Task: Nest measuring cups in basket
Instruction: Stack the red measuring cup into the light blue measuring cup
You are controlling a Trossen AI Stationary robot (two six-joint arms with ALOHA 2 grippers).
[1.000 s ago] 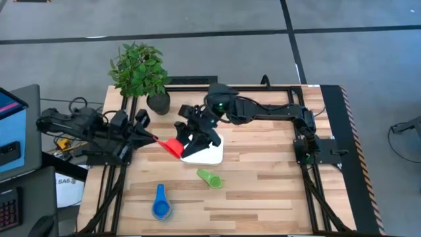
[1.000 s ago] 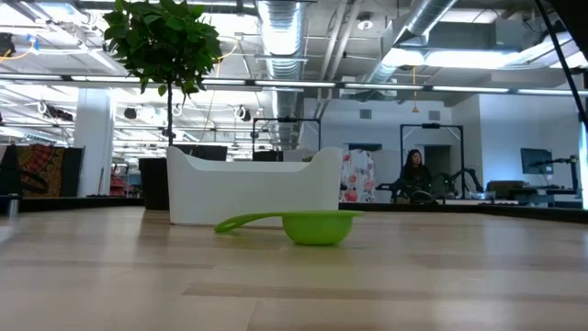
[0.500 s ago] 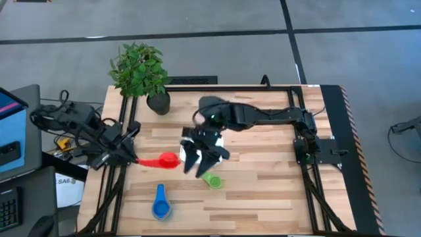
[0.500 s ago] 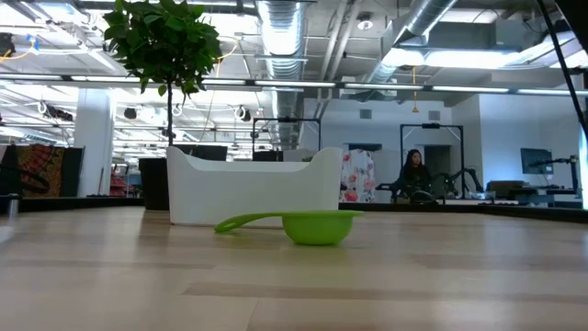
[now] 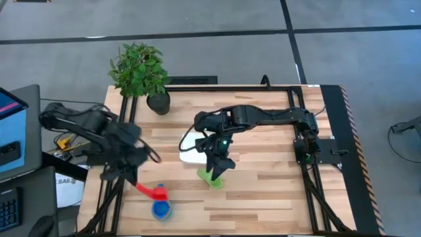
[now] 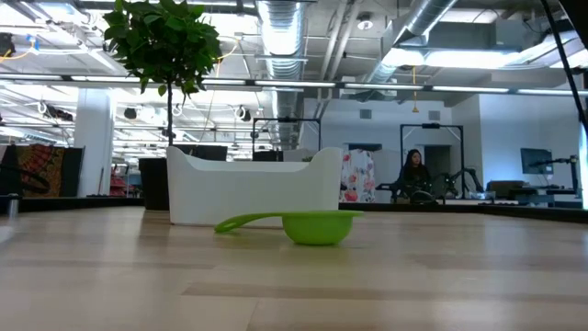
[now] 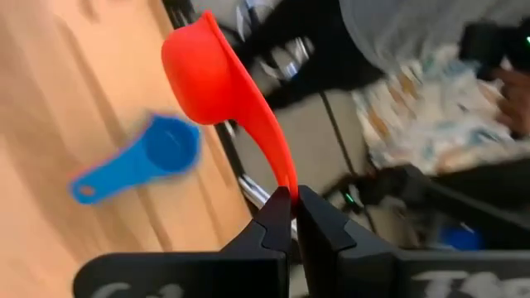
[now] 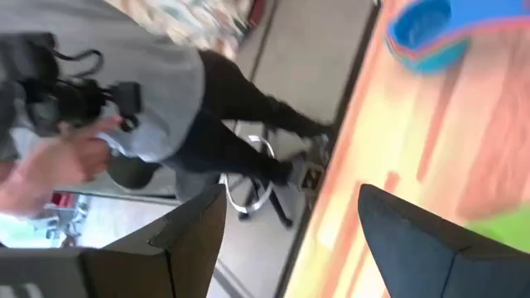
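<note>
My left gripper [image 5: 136, 184] is shut on a red measuring cup [image 5: 156, 192] at the table's near left, just above a blue cup [image 5: 160, 209] that lies on the wood; the blue cup also shows in the left wrist view [image 7: 149, 157]. My right gripper [image 5: 217, 168] is open and hovers over the green cup [image 5: 212, 178], which sits upright on the table [image 6: 303, 225]. The white basket [image 5: 193, 151] stands just beyond the green cup and also shows in the low view [image 6: 253, 188]. The other cups are hidden or out of view. My left gripper pinches the free end of the red cup's flat handle [image 7: 287, 184] between its two fingertips. The cup sticks out ahead of the fingers, bowl [image 7: 203, 79] farthest from them, lifted clear of the table.
A potted plant [image 5: 139, 69] in a black pot stands at the far left corner. A person in a grey top [image 8: 149, 91] stands beyond the table's near edge. Bare wood lies right of the green cup.
My left gripper has carried the red cup from beside the basket toward the table's near left, down to the blue cup. My right gripper has moved from over the basket toward the near edge and now hangs over the green cup.
</note>
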